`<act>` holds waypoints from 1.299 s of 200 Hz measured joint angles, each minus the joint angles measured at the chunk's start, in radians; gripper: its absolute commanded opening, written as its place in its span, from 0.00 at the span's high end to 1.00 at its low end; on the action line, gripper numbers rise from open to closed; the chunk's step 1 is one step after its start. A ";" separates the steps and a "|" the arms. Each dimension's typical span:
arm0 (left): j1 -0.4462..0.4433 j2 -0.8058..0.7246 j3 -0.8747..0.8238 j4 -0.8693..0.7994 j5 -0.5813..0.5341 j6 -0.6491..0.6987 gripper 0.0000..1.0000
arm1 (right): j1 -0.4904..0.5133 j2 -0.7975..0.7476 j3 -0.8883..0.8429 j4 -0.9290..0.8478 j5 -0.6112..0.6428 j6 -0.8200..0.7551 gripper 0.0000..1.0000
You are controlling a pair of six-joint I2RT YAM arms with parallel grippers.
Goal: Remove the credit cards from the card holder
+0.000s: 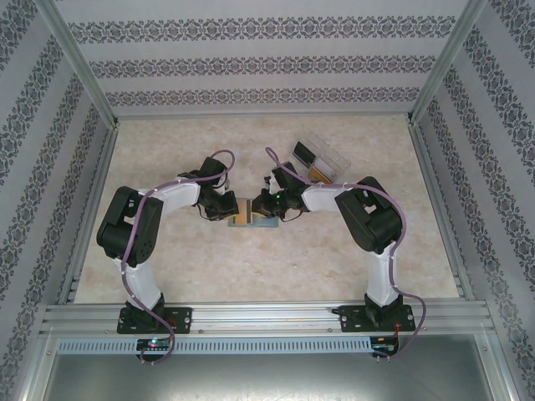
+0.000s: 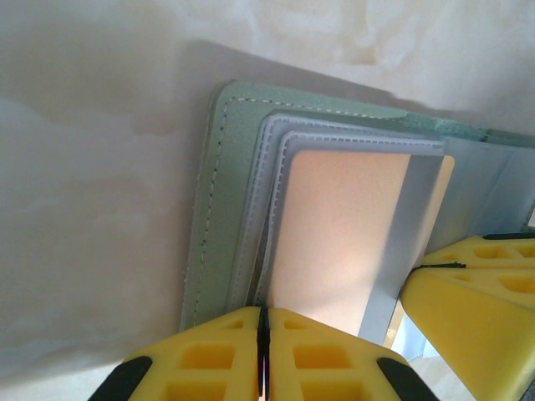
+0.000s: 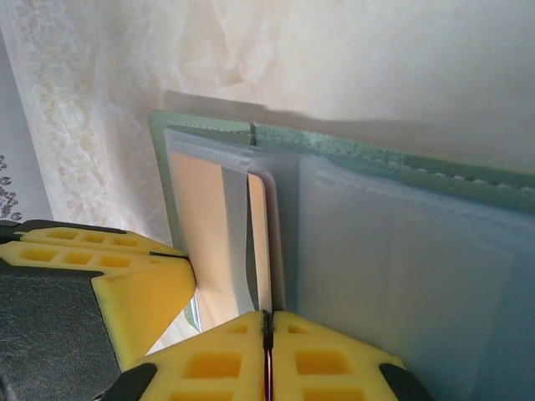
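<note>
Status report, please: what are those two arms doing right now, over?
Left gripper and right gripper both shut, tips at the open grey-green soft bifold card holder. Golden-yellow plastic card not yet out of its clear sleeve. Clear plastic box stands apart.

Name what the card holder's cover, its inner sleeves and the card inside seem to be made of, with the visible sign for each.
Card holder cover: grey-green matte fabric or faux leather, stitched edge. Sleeves: clear soft plastic, card shows through. Card: probably smooth plastic, peach with silvery stripe.
</note>
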 measured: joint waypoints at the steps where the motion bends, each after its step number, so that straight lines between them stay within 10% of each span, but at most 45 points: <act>1: 0.000 0.000 0.000 0.000 0.000 0.000 0.90 | 0.000 0.000 0.000 0.000 0.000 -0.001 0.93; 100: -0.001 -0.011 0.000 -0.005 -0.019 0.011 0.80 | -0.024 -0.064 -0.062 0.020 0.001 -0.022 1.00; 260: -0.008 0.034 0.059 0.053 0.085 0.019 0.93 | -0.064 -0.082 -0.094 -0.008 0.028 -0.082 1.00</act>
